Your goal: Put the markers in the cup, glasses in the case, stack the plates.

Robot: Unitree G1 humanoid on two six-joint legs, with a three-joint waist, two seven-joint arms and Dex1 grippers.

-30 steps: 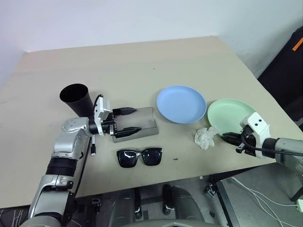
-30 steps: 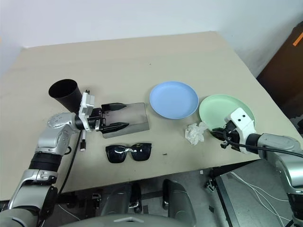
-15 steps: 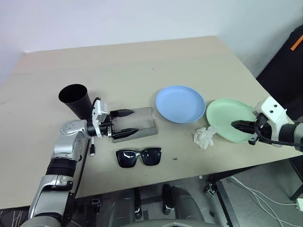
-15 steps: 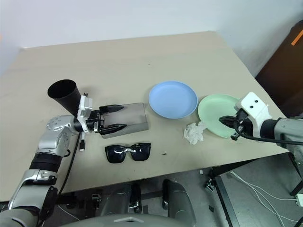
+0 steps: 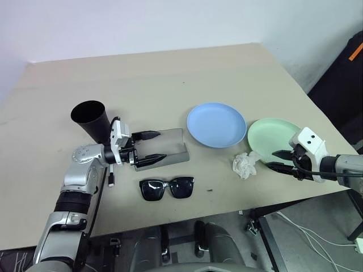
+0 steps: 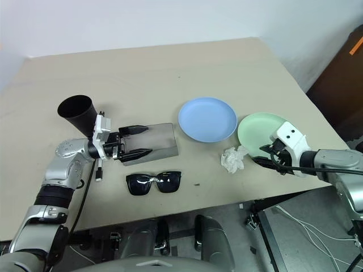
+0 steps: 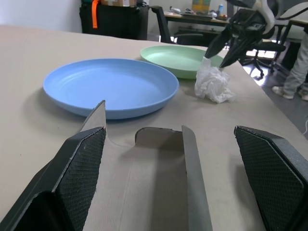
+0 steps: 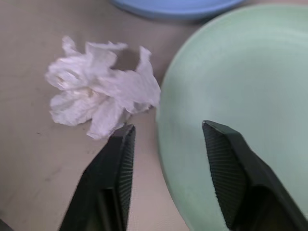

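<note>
Beige table (image 5: 227, 73), green plate (image 8: 240, 96) rim between parted right fingers (image 8: 120, 159)

Marker (image 5: 111, 179) mostly hidden behind left arm; cap colour unclear.

Black cup (image 5: 91, 118), open grey case (image 5: 164, 148), sunglasses (image 5: 167, 188), blue plate (image 5: 216, 124), green plate (image 5: 272, 136)

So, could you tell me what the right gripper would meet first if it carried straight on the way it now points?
Most likely the near rim of the mint green plate: the right gripper stands open with one finger on either side of that edge. The crumpled tissue lies just beside that line; depth is hard to judge.
</note>
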